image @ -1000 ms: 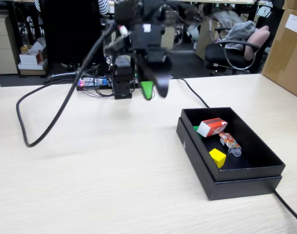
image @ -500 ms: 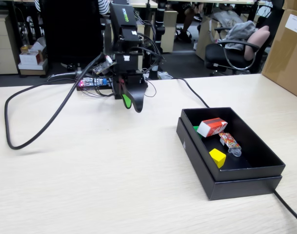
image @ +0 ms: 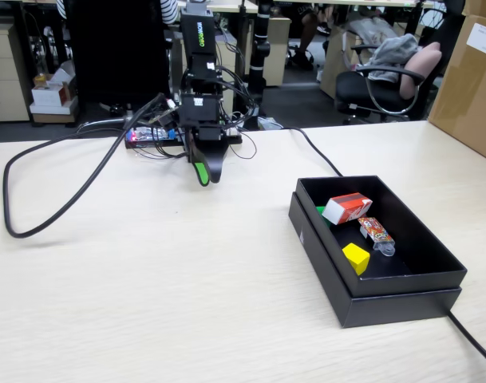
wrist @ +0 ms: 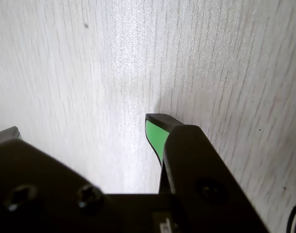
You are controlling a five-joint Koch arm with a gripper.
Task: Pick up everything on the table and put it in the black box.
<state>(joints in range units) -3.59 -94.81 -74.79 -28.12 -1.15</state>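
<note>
Item 1, as I see it in the fixed view: black box (image: 326, 254), shallow, rectangular, matte, stepped double rim, open top, resting flat on the light wood-grain bench (image: 163, 287) toward the right side, set at a slant to the bench edge.

Item 2: red oblong box (image: 347, 208), white end facing left, lying on its side at a tilt in the far part of the black box.

Item 3: green cube (image: 320, 211), I see only a sliver, just left of the red box's white end, against the box wall.

Item 4: yellow cube (image: 356, 258), tilted, on the box floor nearer the camera, apart from the red box.
</note>
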